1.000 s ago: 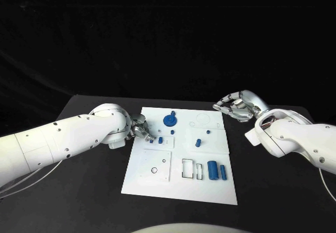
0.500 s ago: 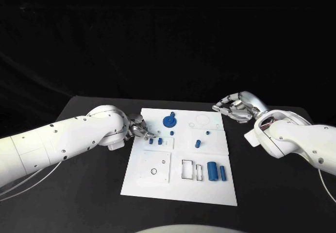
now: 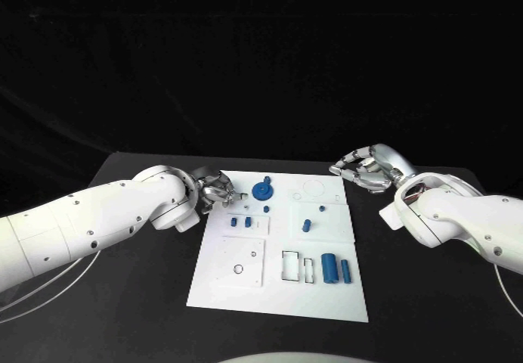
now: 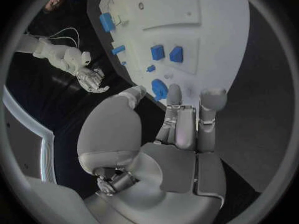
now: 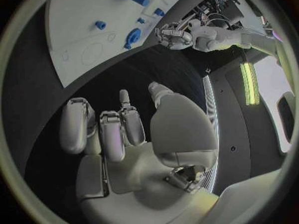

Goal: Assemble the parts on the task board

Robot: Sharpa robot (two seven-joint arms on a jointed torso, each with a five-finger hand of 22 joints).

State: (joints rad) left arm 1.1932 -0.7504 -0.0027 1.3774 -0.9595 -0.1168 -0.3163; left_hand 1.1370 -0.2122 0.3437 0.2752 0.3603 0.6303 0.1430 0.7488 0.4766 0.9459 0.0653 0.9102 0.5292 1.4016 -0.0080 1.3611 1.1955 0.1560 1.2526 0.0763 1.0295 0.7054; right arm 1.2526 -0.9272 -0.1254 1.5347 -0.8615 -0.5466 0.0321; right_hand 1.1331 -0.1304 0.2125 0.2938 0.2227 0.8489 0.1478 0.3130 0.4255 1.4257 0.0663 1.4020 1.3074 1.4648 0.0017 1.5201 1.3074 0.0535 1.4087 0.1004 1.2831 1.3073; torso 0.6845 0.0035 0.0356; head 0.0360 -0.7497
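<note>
Left hand (image 3: 215, 187) sits at the board's 9 o'clock edge up near the far end, fingers curled in loosely with nothing in them. Right hand (image 3: 369, 168) hangs off the far right corner of the white board (image 3: 234, 291), about 2 o'clock, also curled and empty. On the board: a round blue piece (image 3: 264, 187) just beside the left hand, two small blue blocks (image 3: 242, 222) closer in, and two blue cylinders (image 3: 337, 268) around 4 o'clock.
</note>
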